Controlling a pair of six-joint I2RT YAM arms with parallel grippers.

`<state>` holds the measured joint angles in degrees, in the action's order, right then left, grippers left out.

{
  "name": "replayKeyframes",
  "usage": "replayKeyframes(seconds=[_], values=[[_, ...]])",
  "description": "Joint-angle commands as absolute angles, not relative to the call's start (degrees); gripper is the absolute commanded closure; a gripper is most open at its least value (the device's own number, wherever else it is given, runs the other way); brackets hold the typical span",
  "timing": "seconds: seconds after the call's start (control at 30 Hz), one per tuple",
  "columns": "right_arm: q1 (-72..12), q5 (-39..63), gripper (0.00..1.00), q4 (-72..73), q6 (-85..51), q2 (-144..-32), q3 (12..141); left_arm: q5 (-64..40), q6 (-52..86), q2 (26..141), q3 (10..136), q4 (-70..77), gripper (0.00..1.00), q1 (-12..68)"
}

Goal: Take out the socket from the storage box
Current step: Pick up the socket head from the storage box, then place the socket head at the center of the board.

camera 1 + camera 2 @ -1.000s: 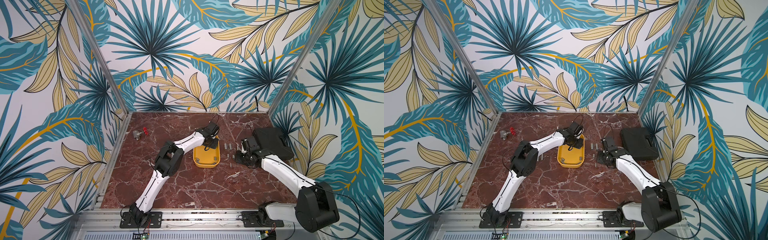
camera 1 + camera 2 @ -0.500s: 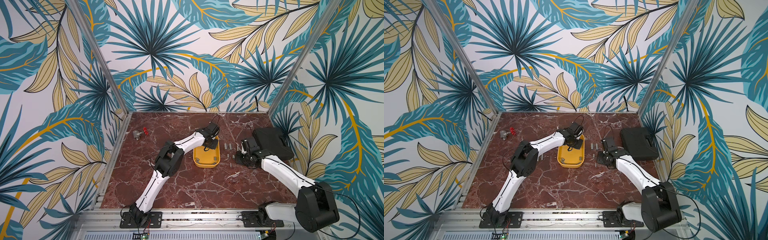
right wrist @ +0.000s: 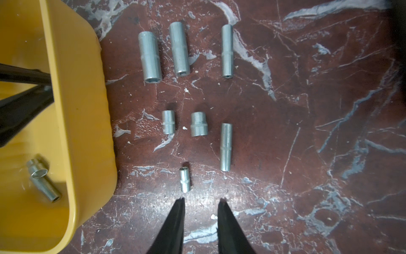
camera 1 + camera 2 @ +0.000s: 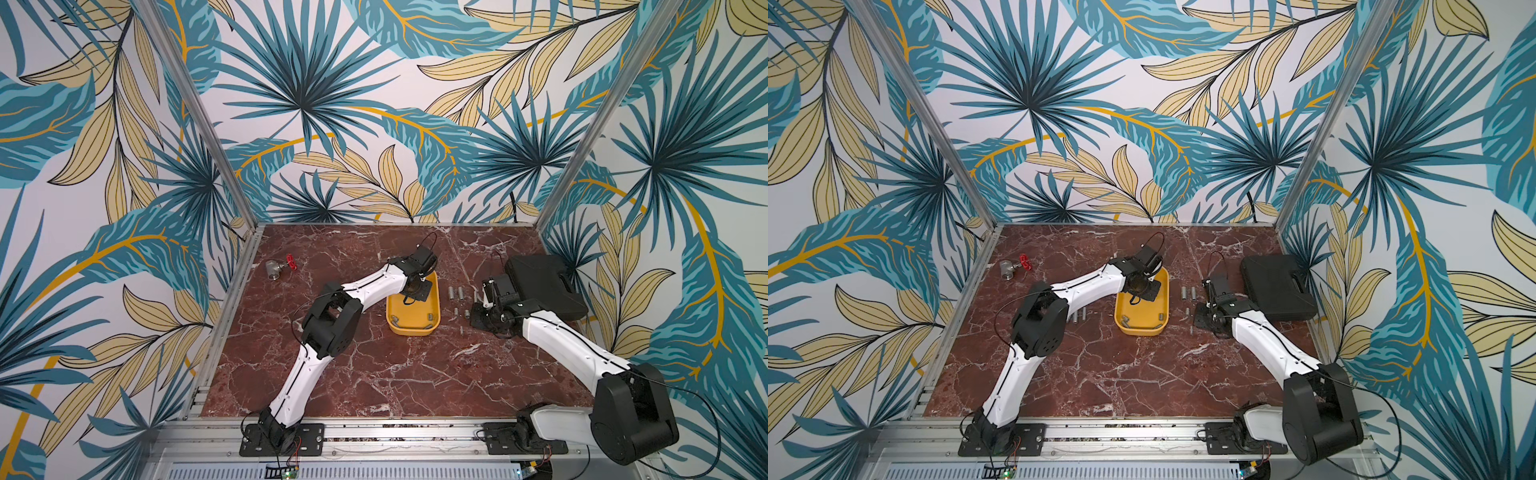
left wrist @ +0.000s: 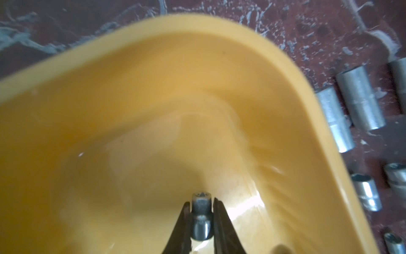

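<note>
Desk (image 4: 374,374): red marble slab.
Storage box (image 4: 411,331): yellow tray at mid-desk, with a few spare sockets (image 3: 44,180) lying at its near end.
Right claw (image 3: 201,201): tips a little apart, gripping nothing, low over the desk right of the tray.
Laid-out sockets (image 3: 198,127): seven, flat on the desk right of the tray, and more left of it.
Left claw (image 5: 201,202): down inside the tray's far half, clamped on a small socket (image 5: 201,217).
Black case (image 4: 540,286): closed, far right.
Valve (image 4: 276,269): red handle, far left.
</note>
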<state>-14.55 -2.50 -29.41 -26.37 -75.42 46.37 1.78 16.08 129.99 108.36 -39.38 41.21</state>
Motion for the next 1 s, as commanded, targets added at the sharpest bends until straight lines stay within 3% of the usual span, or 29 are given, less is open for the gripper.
replayKeyframes(seconds=[0.0,0.13,0.5,0.73,0.97], values=[[-14.32,-2.33,0.72,-29.51,-26.46,-73.85,45.35,4.76,16.26,121.24,107.14,-37.22,0.82,40.98],[-14.24,-2.46,0.72,-30.10,-26.19,-73.23,45.31,5.92,17.17,113.22,102.67,-36.55,0.82,38.85],[-14.15,-0.57,0.72,-28.77,-26.34,-74.83,45.35,6.59,24.00,87.77,67.59,-33.43,0.81,28.39],[-14.15,0.73,0.73,-27.55,-26.72,-76.79,45.70,4.44,29.85,83.94,53.20,-29.65,0.81,28.04],[-14.13,0.87,0.73,-27.42,-26.53,-77.32,45.79,0.97,33.47,85.84,47.04,-24.99,0.81,28.37]])
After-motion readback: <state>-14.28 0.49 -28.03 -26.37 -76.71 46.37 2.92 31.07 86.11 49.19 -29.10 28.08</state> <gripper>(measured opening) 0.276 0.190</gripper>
